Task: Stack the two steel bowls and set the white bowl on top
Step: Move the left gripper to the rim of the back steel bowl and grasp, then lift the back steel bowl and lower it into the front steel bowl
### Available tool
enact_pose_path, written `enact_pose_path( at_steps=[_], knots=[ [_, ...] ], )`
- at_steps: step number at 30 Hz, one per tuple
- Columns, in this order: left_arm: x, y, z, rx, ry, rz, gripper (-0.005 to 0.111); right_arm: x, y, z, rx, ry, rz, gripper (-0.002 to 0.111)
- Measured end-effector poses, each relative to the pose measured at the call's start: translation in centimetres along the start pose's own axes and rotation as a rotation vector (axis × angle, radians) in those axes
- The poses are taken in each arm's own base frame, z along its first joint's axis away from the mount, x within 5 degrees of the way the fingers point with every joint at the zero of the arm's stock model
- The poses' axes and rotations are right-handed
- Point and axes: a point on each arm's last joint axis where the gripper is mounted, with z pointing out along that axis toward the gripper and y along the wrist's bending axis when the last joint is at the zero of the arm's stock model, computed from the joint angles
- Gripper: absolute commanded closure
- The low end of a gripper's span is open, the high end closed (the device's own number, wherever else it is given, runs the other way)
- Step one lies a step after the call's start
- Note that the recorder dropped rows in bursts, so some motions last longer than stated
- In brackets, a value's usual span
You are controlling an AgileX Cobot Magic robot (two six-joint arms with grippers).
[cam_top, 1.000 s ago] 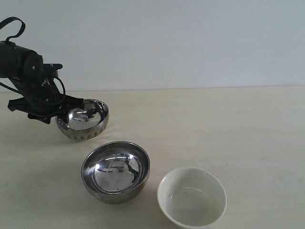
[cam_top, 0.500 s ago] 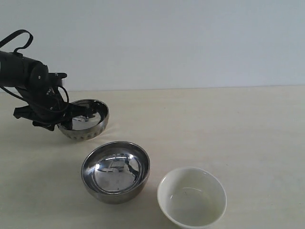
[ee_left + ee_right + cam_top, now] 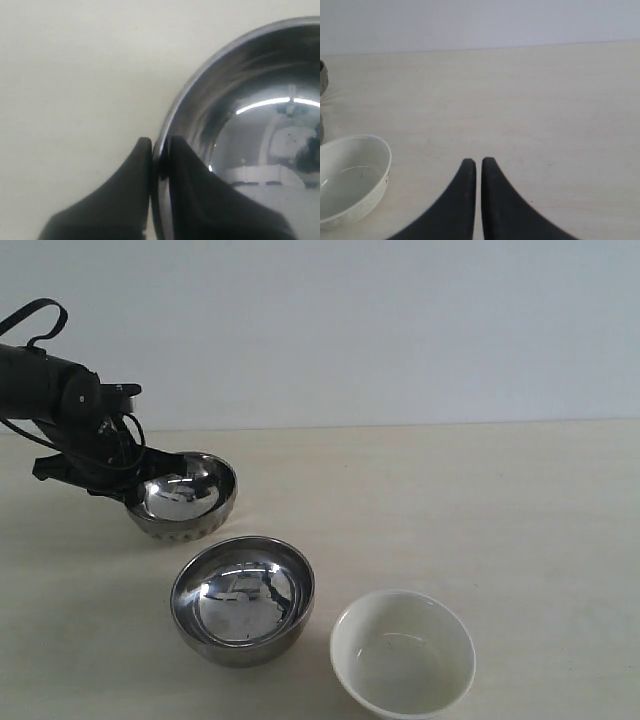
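Note:
My left gripper (image 3: 140,485) is shut on the near-left rim of the far steel bowl (image 3: 185,496), which tilts. In the left wrist view the two black fingers (image 3: 185,170) pinch the bowl's rim (image 3: 165,135), one inside and one outside. The second steel bowl (image 3: 242,598) sits upright on the table in front of it. To its right stands the white bowl (image 3: 403,653), also seen in the right wrist view (image 3: 350,177). My right gripper (image 3: 475,162) is shut, empty, hovering over bare table; it is out of the exterior view.
The pale wooden table (image 3: 480,510) stretches bare to the right and back, ending at a plain light wall (image 3: 380,330). The left arm's black body and cable loop (image 3: 45,390) stand at the far left.
The left gripper has shifted the far steel bowl a little to the right, tilting its mouth more towards the camera. The other two bowls have not moved.

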Motion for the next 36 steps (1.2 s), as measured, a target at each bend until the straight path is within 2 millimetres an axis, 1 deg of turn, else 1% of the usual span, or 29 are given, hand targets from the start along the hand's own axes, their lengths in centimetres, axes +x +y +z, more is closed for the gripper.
enact_pose_path(
  at_steps=[7,10,13,25,36],
  knots=[
    [-0.1,0.0,-0.1,0.004,-0.005,-0.004,0.103,0.0,0.0,0.0,0.0,0.0,0.0,0.108],
    [-0.2,0.0,-0.5,0.005,-0.013,-0.005,0.103,0.0,0.0,0.0,0.0,0.0,0.0,0.108],
    [-0.5,0.1,-1.4,0.001,-0.021,0.0,0.103,0.0,0.0,0.0,0.0,0.0,0.0,0.108],
    [-1.4,0.7,-6.7,-0.023,-0.037,0.014,0.103,0.0,0.0,0.0,0.0,0.0,0.0,0.108],
    [-1.2,0.9,-11.5,0.019,-0.012,0.025,0.103,0.0,0.0,0.0,0.0,0.0,0.0,0.108]
  ],
)
